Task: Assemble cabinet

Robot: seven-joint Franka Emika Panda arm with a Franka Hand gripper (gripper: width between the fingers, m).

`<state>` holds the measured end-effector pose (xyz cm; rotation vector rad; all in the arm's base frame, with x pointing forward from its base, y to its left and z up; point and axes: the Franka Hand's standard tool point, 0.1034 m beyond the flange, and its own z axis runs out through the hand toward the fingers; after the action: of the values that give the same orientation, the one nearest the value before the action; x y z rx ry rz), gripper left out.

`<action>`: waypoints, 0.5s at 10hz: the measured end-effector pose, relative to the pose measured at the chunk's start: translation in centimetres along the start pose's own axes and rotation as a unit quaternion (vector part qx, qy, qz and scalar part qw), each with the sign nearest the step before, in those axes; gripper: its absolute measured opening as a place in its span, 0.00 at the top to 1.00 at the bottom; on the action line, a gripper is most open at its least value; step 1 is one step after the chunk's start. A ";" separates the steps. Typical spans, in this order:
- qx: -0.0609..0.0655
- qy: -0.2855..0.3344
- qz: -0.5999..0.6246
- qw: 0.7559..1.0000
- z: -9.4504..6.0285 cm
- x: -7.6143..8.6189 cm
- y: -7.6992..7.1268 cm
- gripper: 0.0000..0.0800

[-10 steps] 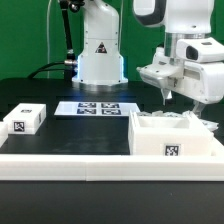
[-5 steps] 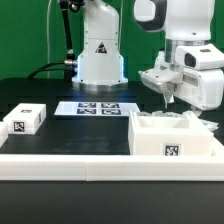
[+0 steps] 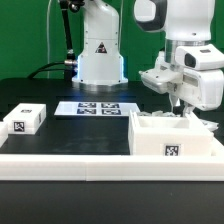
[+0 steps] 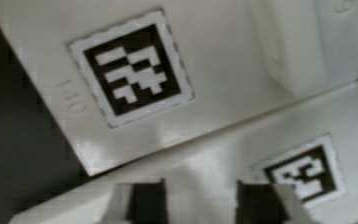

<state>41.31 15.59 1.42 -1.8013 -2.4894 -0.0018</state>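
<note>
The cabinet body point(image 3: 150, 145), an open-topped white plastic box with a square tag on its near wall, stands on the black table point(image 3: 80, 135) at the exterior view's right, close to the front. It looks stiff, thin-walled and light for its bulk, with smooth faces that would likely slip under a weak pinch. The box is too wide to span, so the safest hold is probably over a wall's top edge, with the jaws on its two flat sides. A loose tagged block point(image 3: 25, 120) lies well apart at the exterior view's left. The gripper point(image 3: 181, 108) hangs behind the box, tips down at the tagged white parts there. The wrist view is filled by a white tagged panel point(image 4: 176, 100) and a second tagged face point(image 4: 309, 175) across a slanting edge. The fingertips point(image 4: 144, 200) stand a little apart with white plastic in the gap; whether they pinch it I cannot tell. Behind lie the marker board point(image 3: 95, 108) and the white robot base point(image 3: 100, 55)
</note>
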 end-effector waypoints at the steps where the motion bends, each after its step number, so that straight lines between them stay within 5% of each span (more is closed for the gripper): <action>1: 0.000 0.000 0.002 1.000 0.0 0.0 0.0 0.89; 5: 0.000 0.000 0.004 1.000 0.0 -0.1 0.0 0.92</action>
<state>41.35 15.54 1.42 -1.8128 -2.4817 -0.0024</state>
